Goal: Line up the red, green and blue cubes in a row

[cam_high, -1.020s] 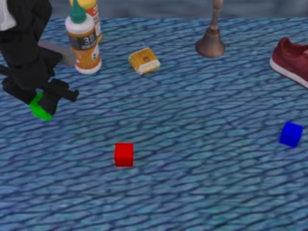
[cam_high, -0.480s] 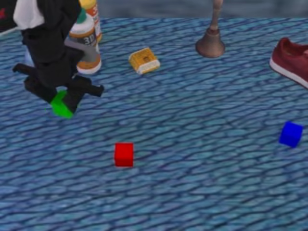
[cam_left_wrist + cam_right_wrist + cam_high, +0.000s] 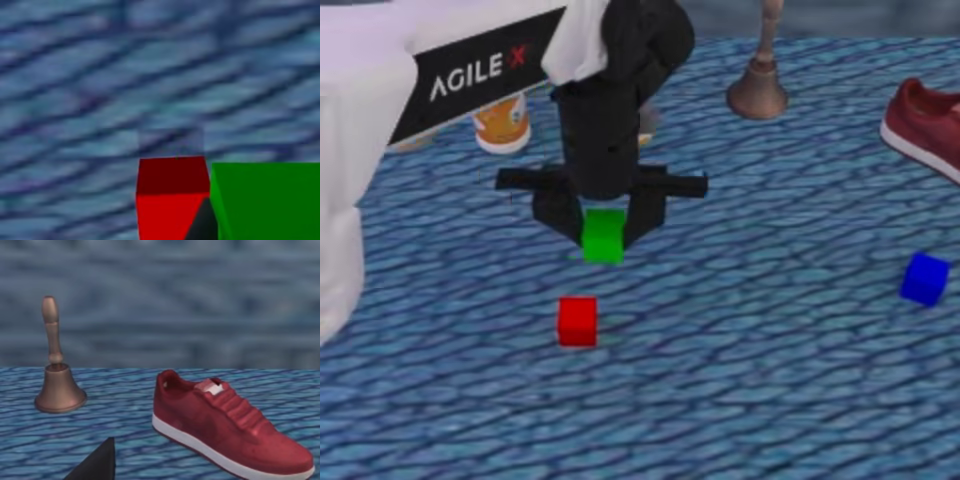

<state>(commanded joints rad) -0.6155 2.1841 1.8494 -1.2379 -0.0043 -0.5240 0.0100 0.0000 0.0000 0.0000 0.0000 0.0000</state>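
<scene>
So left gripper (image 3: 603, 225) sits upper-middle of the top view, fingers clamped on the green cube (image 3: 603, 236), one dark finger each side, cube held off the table (image 3: 770, 400) and hanging just above-right of the red cube (image 3: 577, 321) in the frame; likely carried there to set it down beside red and start the row. Left wrist view agrees: green cube (image 3: 267, 200) fills the lower right, red cube (image 3: 172, 197) next to it at lower centre. Blue cube (image 3: 925, 278) is far off at the right edge, mid height, well apart from the other two, untouched. Right gripper shows only as a dark finger tip (image 3: 95, 465) at the bottom of its own wrist view, cannot tell its finger state, parked facing the shoe (image 3: 225, 425) and bell (image 3: 57, 375). Cubes plain, glossy, sharp-edged, equal size; table is blue woven-scale pattern; bell bronze with turned handle; shoe dark red, white sole
</scene>
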